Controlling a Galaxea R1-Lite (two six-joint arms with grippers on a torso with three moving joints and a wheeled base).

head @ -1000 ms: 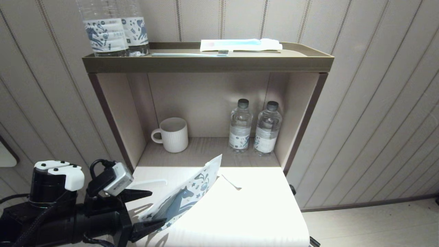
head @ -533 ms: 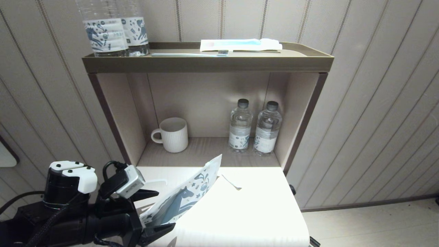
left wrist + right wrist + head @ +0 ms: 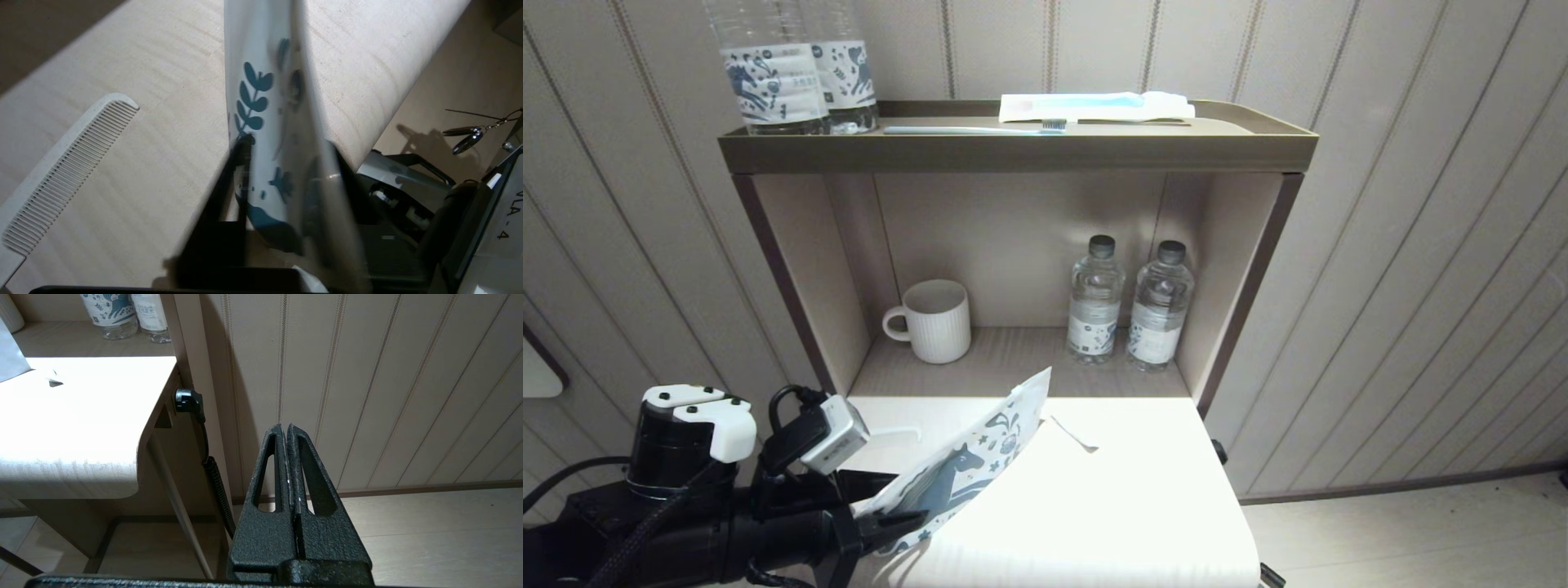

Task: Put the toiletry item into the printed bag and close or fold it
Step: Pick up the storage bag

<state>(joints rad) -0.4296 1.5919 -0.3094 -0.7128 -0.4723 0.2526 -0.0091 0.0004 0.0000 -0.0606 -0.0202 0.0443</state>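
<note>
- Pale wooden bench (image 3: pixel 1094 506): my left end effector (image 3: pixel 882 506) pinches the flat white horse-printed pouch (image 3: pixel 968 469) at the near-left edge.
- Slim white plastic comb (image 3: pixel 61 171) lies beside it.
- Right end effector (image 3: pixel 288 465) clenched, off the bench's right edge.

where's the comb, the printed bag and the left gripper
comb (image 3: pixel 61 163), left wrist view, on its teeth
printed bag (image 3: pixel 960 469), head view, on the horse print
left gripper (image 3: pixel 890 502), head view, between the fingertips, at the bag's lower edge

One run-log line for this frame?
left tool: shut on printed bag, near end | comb: on table, outside bag | right tool: shut, parked beside table
</note>
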